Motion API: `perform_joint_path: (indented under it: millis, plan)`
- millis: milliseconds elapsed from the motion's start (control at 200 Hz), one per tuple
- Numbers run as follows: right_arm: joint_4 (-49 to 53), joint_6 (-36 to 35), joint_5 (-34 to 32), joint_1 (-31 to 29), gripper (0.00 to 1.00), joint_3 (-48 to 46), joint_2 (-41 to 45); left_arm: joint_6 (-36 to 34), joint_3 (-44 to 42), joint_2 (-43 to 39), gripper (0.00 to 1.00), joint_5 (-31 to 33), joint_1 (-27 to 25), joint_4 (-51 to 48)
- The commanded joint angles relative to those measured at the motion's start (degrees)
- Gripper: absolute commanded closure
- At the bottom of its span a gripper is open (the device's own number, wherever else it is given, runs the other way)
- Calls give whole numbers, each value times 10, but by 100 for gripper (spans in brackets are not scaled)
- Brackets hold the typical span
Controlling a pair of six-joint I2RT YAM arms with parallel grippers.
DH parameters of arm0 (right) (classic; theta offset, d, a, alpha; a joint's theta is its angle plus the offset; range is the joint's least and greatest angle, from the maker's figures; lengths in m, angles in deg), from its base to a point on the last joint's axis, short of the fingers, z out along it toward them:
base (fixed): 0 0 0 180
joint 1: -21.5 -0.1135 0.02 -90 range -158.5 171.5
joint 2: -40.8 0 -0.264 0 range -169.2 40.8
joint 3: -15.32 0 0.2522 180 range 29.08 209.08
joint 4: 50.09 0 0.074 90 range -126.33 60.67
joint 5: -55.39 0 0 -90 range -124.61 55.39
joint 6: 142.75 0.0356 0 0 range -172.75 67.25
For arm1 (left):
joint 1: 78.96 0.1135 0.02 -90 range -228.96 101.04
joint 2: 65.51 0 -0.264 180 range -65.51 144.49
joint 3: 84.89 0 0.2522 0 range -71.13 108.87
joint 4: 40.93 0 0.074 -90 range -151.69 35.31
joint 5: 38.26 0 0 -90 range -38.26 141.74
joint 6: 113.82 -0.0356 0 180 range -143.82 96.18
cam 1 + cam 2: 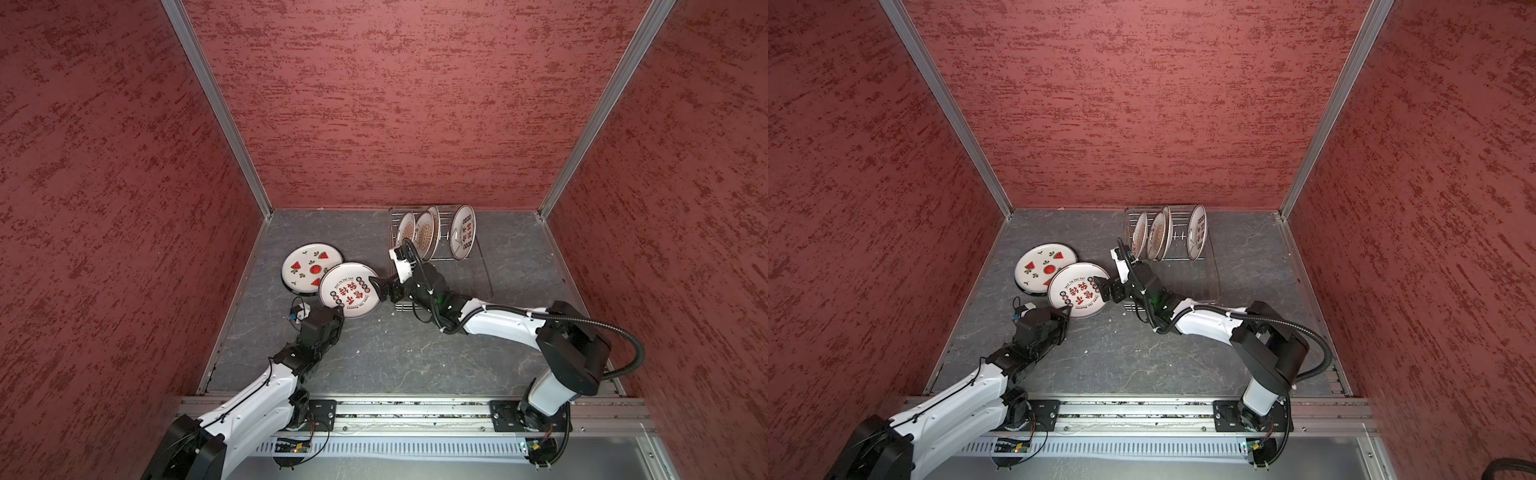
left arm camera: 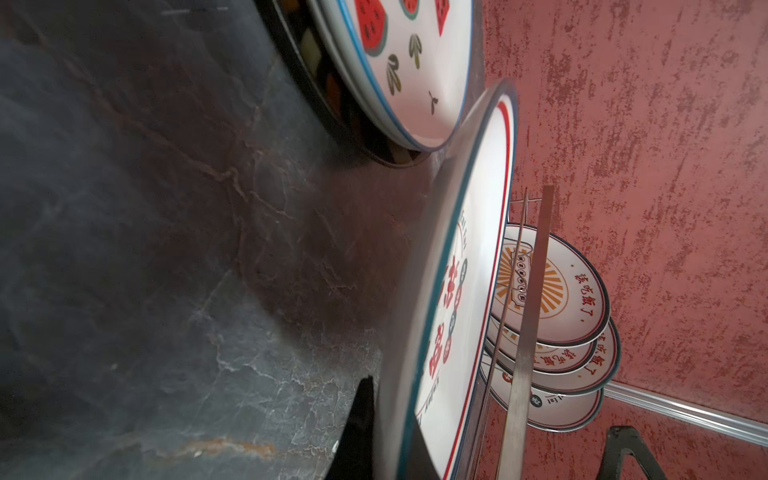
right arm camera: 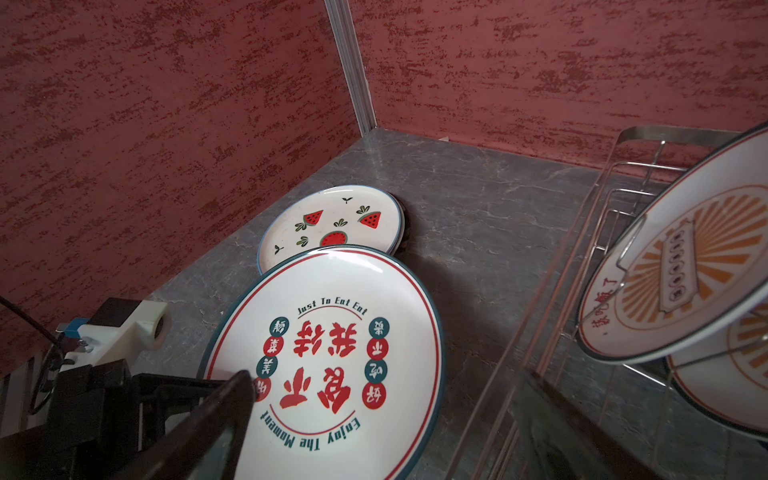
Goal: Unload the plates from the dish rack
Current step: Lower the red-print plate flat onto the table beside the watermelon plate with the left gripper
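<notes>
The left tool [image 1: 338, 310] is clamping shut on the near rim of the red-character plate [image 1: 350, 290], which is sitting tilted over the grey table [image 1: 374, 353] with its far edge overlapping the watermelon plate [image 1: 311, 268]. In the left wrist view the character plate's rim is passing between that tool's dark fingers [image 2: 357, 415], edge-on to the camera. The watermelon plate is lying flat at the left of the table, and it is resting on another plate whose pattern is too hidden to make out. The right tool [image 1: 376, 287] is hanging at the opposite, right-hand edge of the character plate with its jaws standing wide apart. In the right wrist view one finger [image 3: 224, 411] is showing over the plate's face and the other is blurring past the plate's rim, and whether either is touching the plate cannot be told. The dish rack [image 1: 445, 232] is standing at the back of the table, right of centre, close to the rear wall. Four plates are standing upright in it: three bunched at its left end, sunburst prints showing on the front two [image 1: 405, 228] [image 1: 424, 235], and a red-character one [image 1: 463, 232] standing apart at its right end.
</notes>
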Motion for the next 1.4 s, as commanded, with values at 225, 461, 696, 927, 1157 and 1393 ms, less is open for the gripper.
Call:
perform_joint_path:
  millis: [225, 461, 696, 927, 1157, 1393]
  plan:
    - [55, -54, -25, -27, 2, 60, -33, 50, 29, 16, 100, -11, 1, -23]
    - [103, -80, -3, -38, 3, 78, -38, 50, 30, -2, 100, -24, 2, -55]
    - [137, -96, -24, -44, 3, 94, -46, 31, 40, 5, 100, -41, -1, -65]
    - [146, -102, -27, -45, 3, 97, -48, 15, 42, 21, 100, -62, -1, -57]
    - [149, -105, -28, -45, 3, 97, -52, -6, 60, 58, 100, -81, -3, -52]
    - [158, -106, -24, -46, 3, 97, -55, -4, 66, 103, 100, -98, 0, -39]
